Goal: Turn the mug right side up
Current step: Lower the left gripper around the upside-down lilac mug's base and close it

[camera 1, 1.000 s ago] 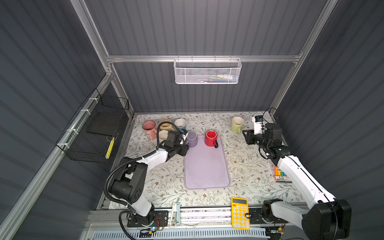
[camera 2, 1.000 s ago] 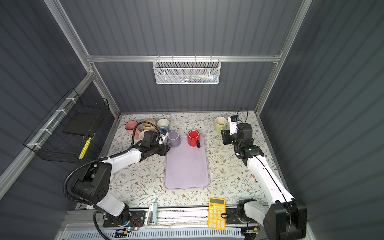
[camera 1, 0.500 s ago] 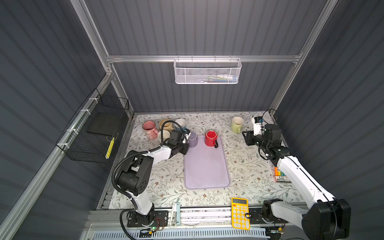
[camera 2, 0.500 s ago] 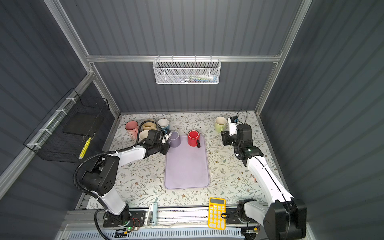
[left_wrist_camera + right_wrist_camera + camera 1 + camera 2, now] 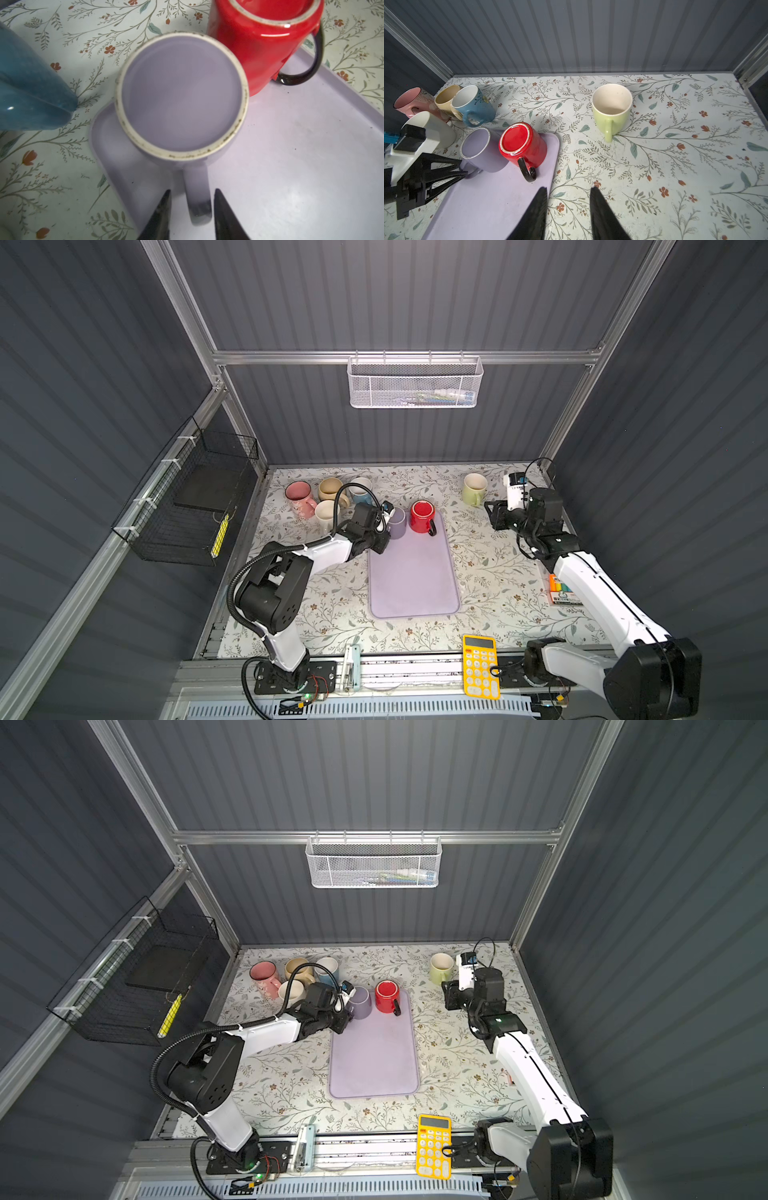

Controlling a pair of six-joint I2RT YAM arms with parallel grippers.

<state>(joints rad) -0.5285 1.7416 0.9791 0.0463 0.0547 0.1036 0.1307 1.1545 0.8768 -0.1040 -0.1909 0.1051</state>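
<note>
Two mugs stand upside down at the far end of the lavender tray (image 5: 415, 580) (image 5: 374, 1060): a lavender mug (image 5: 397, 522) (image 5: 360, 1002) (image 5: 180, 95) and a red mug (image 5: 422, 516) (image 5: 387, 996) (image 5: 521, 143) with a black handle. My left gripper (image 5: 191, 207) (image 5: 381, 540) (image 5: 343, 1021) is open, with its fingers on either side of the lavender mug's handle (image 5: 198, 193) and a gap showing on each side. My right gripper (image 5: 568, 199) (image 5: 494, 516) (image 5: 451, 996) hangs open over the tablecloth beside the tray's right edge, holding nothing.
Pink (image 5: 299, 493), beige (image 5: 330, 488), blue (image 5: 473, 107) and white (image 5: 326, 514) mugs cluster at the back left. A green mug (image 5: 473, 487) (image 5: 611, 108) stands upright at the back right. A yellow calculator (image 5: 480, 666) lies at the front. A marker box (image 5: 563, 593) sits at the right edge.
The left arm has reached in further, and its gripper and the lavender mug have both shifted to the right. The right arm has not moved.
</note>
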